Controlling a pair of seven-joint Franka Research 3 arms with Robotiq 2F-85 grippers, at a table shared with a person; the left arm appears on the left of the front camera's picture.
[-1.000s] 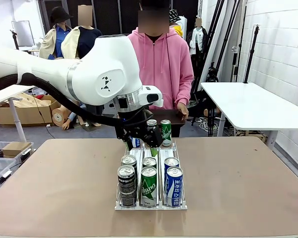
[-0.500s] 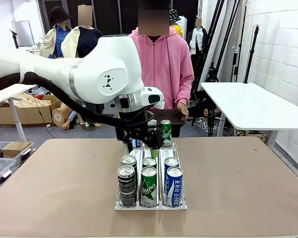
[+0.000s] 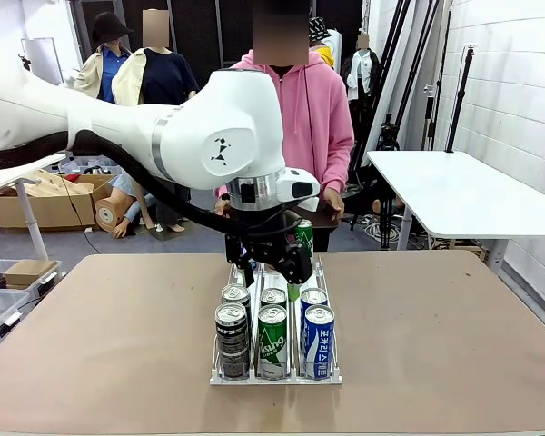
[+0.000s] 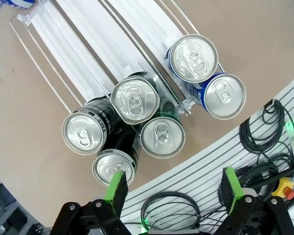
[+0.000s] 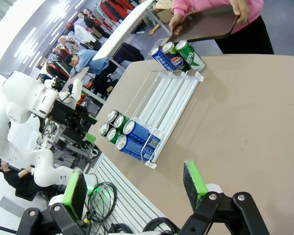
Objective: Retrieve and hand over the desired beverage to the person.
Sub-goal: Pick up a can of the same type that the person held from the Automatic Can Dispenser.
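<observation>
In a busy lab hall, a tan table (image 3: 436,345) stands between a robot and a person (image 3: 300,118) in a pink hoodie, who waits at the far side holding a dark tray (image 5: 206,24). The white left arm (image 3: 191,136) reaches over a clear three-lane rack (image 3: 274,379) of drink cans: black cans (image 3: 232,322), green cans (image 3: 272,331) and blue cans (image 3: 318,331) crowd the near end, touching one another, with more cans (image 5: 179,54) at the far end. The left gripper (image 4: 174,183) hangs above them, jaws spread wide and empty; the right gripper (image 5: 134,181) is likewise released, well clear. Which drink is wanted cannot be told. A clean pick likely means centring on one can, descending straight, and gripping below the rim without nudging its neighbours.
</observation>
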